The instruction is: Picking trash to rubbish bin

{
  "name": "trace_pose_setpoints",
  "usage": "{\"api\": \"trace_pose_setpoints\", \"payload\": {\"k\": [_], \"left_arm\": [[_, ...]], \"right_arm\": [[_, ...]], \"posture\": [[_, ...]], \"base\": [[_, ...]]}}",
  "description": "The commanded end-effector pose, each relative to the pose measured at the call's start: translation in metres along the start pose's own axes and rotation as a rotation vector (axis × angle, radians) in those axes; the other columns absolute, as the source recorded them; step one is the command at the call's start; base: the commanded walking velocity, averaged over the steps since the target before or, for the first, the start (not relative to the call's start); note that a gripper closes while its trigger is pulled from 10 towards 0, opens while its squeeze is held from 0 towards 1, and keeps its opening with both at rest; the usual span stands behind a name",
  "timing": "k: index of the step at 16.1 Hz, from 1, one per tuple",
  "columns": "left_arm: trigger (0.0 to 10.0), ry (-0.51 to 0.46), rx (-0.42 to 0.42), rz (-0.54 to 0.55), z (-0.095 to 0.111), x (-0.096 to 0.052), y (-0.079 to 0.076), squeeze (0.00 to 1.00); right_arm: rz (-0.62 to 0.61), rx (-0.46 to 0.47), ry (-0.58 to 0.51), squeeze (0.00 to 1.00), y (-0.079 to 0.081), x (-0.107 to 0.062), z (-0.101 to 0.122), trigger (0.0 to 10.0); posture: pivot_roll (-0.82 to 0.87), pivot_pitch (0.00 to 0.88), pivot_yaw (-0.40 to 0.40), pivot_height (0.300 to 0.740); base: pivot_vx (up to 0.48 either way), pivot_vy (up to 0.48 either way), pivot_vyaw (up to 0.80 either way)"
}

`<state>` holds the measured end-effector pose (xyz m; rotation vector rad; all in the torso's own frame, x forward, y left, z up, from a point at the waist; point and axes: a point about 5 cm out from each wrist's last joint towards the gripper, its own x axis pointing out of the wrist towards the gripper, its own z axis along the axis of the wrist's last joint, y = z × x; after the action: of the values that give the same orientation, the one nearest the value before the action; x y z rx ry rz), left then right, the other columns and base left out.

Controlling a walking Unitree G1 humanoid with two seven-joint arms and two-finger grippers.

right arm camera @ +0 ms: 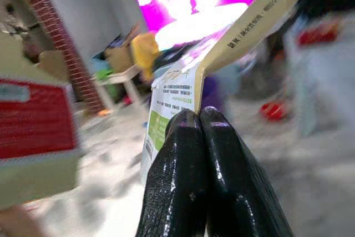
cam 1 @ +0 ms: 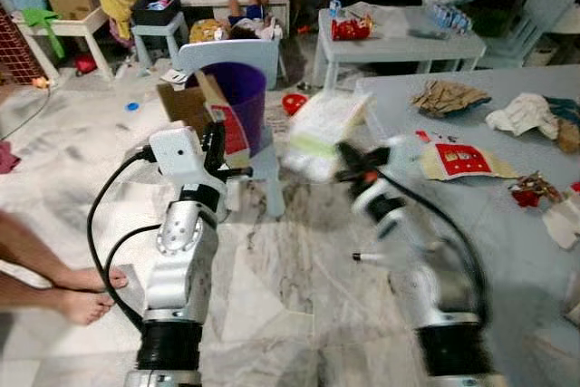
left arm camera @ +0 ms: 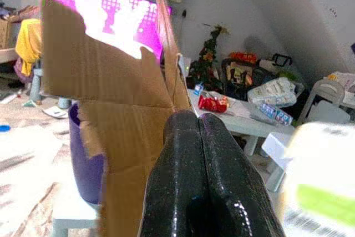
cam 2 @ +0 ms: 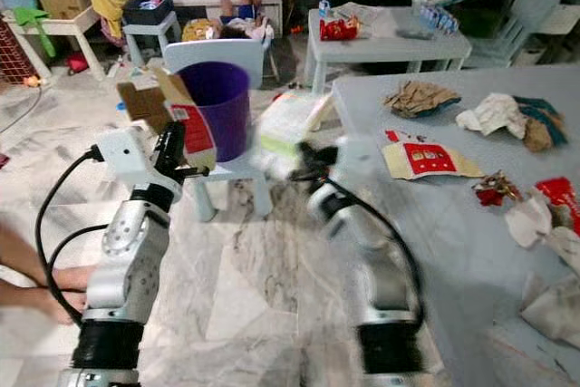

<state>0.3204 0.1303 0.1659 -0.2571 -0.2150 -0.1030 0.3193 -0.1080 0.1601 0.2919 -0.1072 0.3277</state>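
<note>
A purple rubbish bin [cam 1: 240,97] stands on a small pale stool [cam 1: 268,168] ahead of me. My left gripper [cam 1: 217,153] is shut on a torn brown cardboard piece with a red label [cam 1: 228,130], held just beside the bin's near left rim. In the left wrist view the fingertips [left arm camera: 197,131] pinch the cardboard [left arm camera: 111,104], with the bin [left arm camera: 83,165] behind it. My right gripper [cam 1: 350,165], blurred, is shut on a white and green paper package [cam 1: 322,129], just right of the bin. The right wrist view shows that package [right arm camera: 169,106] clamped between the fingers.
A grey table [cam 1: 489,224] on the right carries a red and white wrapper [cam 1: 458,162], crumpled brown paper [cam 1: 449,95] and white paper [cam 1: 524,113]. A person's bare feet [cam 1: 82,292] rest on the marble floor at my left. Another small table [cam 1: 399,43] stands behind.
</note>
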Motion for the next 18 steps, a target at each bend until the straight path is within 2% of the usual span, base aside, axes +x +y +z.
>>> {"api": "trace_pose_setpoints", "payload": {"k": [1, 4, 8, 15, 18], "left_arm": [[0.0, -0.017, 0.028, 0.006, 0.003, -0.003, 0.003, 0.0], [0.0, -0.014, 0.077, 0.029, 0.003, -0.009, 0.013, 0.0], [0.0, 0.016, 0.096, 0.031, -0.002, -0.02, 0.019, 0.0], [0.0, 0.012, 0.089, 0.024, -0.001, -0.017, 0.015, 0.0], [0.0, 0.008, 0.078, 0.013, 0.001, -0.015, 0.014, 0.0]], "right_arm": [[-0.023, -0.052, -0.049, 0.0, -0.003, -0.004, 0.01, 0.0], [-0.063, -0.099, -0.095, 0.0, -0.009, -0.01, 0.02, 0.0], [-0.091, -0.113, -0.064, 0.0, -0.013, -0.022, 0.009, 0.0], [-0.078, -0.128, -0.051, 0.0, -0.01, -0.021, 0.005, 0.0], [-0.093, -0.103, -0.061, 0.0, -0.012, -0.018, 0.005, 0.0]], "posture": [[-0.02, 0.045, -0.033, 0.74], [-0.02, 0.05, -0.02, 0.74], [-0.02, 0.053, -0.017, 0.74], [-0.01, 0.035, -0.021, 0.74], [0.0, 0.022, -0.019, 0.74]], "base": [[0.0, 0.0, 0.0], [0.0, 0.0, 0.0], [0.0, 0.0, 0.0], [0.0, 0.0, 0.76], [0.0, 0.0, 0.4]]}}
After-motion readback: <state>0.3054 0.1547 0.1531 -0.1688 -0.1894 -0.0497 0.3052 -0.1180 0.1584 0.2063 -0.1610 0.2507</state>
